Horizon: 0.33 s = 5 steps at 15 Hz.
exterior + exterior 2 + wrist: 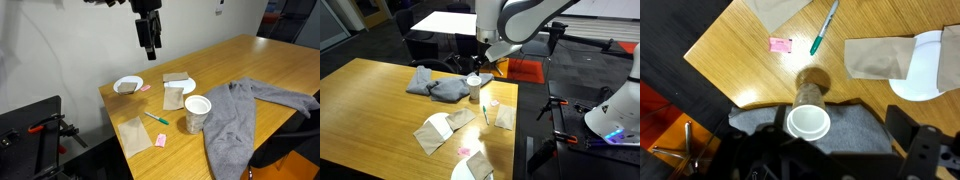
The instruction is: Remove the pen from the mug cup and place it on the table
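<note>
Hanging high over the bench, my end effector (150,42) is spread wide with nothing between its fingers; in the wrist view its dark fingers sit far apart at the bottom edge.

The light brown wooden bench (250,60) stands against a white wall, with black gear bearing red parts on the floor beside it. In an exterior view the floor is dark, with a white table (445,20) behind.

The slim green pen (155,117) lies flat on the bare wood, apart from the whitish-grey speckled mug cup (197,113). In the wrist view the pen (825,27) is at 12 o'clock from the cup (808,105), slanted toward 1 o'clock. The cup stands upright and its mouth shows plain white inside. A small pink block (780,44) lies at 11 o'clock from the cup. At 2 o'clock a brown paper napkin (880,57) overlaps the edge of a shallow white bowl (935,70). A crumpled grey cloth (850,125) lies against the cup's base at 6 o'clock.

In an exterior view a second shallow white bowl (136,80) sits near the bench corner; a folded brown paper napkin lies in it. Another brown napkin (135,135) lies flat near the front edge.
</note>
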Motion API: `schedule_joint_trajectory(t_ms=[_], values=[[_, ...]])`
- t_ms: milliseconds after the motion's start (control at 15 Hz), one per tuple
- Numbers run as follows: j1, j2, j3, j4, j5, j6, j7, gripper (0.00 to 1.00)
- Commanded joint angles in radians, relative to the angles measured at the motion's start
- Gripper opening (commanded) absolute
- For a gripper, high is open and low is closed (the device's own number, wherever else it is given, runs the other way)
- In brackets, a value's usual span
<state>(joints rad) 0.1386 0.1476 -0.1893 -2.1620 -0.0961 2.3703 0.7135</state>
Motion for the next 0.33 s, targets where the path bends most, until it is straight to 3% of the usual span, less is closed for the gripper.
schedule_joint_trajectory(t_ms=[0, 267], values=[[-0.048, -0.012, 0.052, -0.002, -0.008, -0.003, 0.005, 1.0], [-0.053, -0.021, 0.059, -0.009, -0.007, -0.004, 0.004, 1.0]])
